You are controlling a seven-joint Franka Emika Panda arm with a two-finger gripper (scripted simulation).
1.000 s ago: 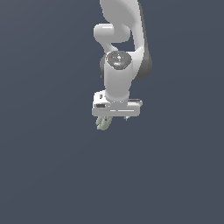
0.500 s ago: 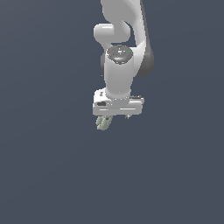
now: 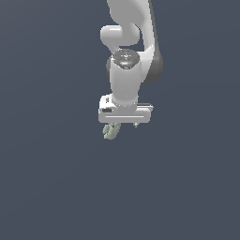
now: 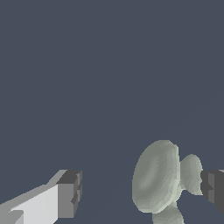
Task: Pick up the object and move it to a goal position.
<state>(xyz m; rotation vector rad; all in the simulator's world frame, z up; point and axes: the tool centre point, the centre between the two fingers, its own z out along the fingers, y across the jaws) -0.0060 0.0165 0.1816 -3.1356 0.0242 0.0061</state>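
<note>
End effector (image 3: 123, 125) over the object (image 3: 111, 131).
Its fingers (image 4: 65, 197) stood apart, one touching the pale lumpy piece, the other clear.

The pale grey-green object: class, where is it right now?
In the exterior view the object hangs just below the end effector, under the end of its bar on the exterior view's left; the wrist view shows it between the fingers, nearer one.

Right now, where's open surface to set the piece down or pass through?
Bare dark surface lies all around the arm in the exterior view: left, right and below. The only crowded spot is under the gripper, where the grey-green object sits beside one finger, with a gap to the other.
</note>
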